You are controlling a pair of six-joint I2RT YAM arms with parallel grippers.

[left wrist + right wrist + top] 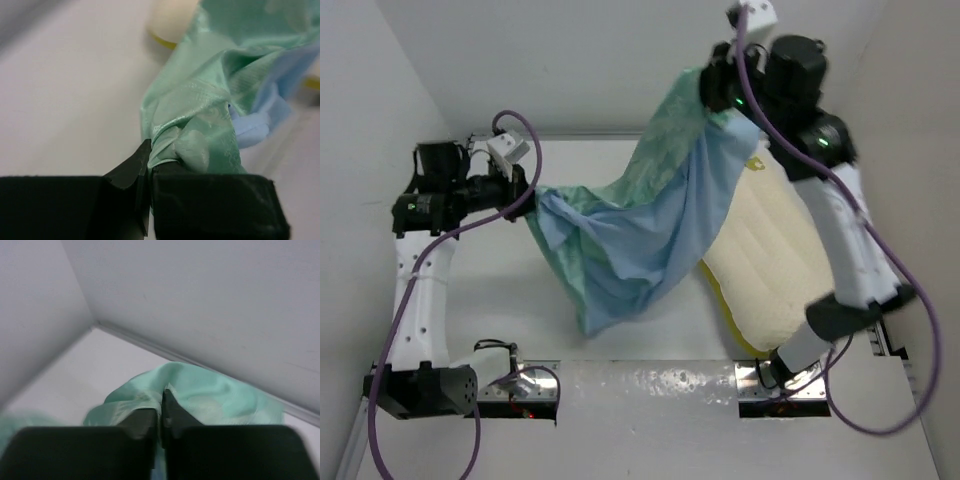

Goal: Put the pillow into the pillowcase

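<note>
The pillowcase (640, 225), light blue and mint green, hangs stretched between my two grippers above the table. My left gripper (525, 190) is shut on its mint-green edge at the left; the left wrist view shows the cloth (200, 120) pinched between the fingers. My right gripper (713, 92) is raised high at the back and shut on the other edge; the right wrist view shows the mint cloth (200, 392) in its closed jaws. The cream pillow (775, 265) with its yellow edge band lies on the table at the right, partly under the hanging cloth and the right arm.
White walls enclose the table at the left, back and right. The metal front rail (650, 385) with both arm bases runs along the near edge. The right arm (850, 250) crosses over the pillow's right side.
</note>
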